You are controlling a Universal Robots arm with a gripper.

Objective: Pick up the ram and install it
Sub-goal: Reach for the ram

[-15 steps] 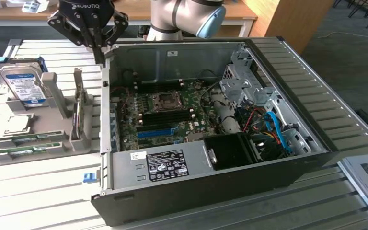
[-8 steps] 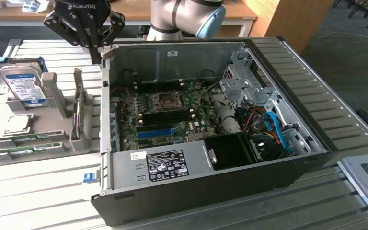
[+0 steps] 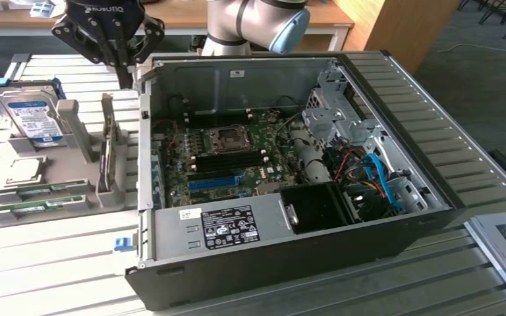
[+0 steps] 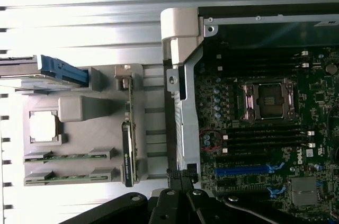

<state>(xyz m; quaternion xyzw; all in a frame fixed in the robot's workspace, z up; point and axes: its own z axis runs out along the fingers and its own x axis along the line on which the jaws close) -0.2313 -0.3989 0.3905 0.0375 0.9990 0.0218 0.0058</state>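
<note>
The hand (image 3: 126,63) bears the brand ROBOTIQ (print on the power-supply label (image 3: 229,227) is too small to read).

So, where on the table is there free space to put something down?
The slatted table is bare between the grey holder and its near edge, beside the computer case; a small blue clip lies there. Another bare strip runs along the case on the exterior view's right. Crowded: the holder, with hard drive and ram sticks, and inside the case.
</note>
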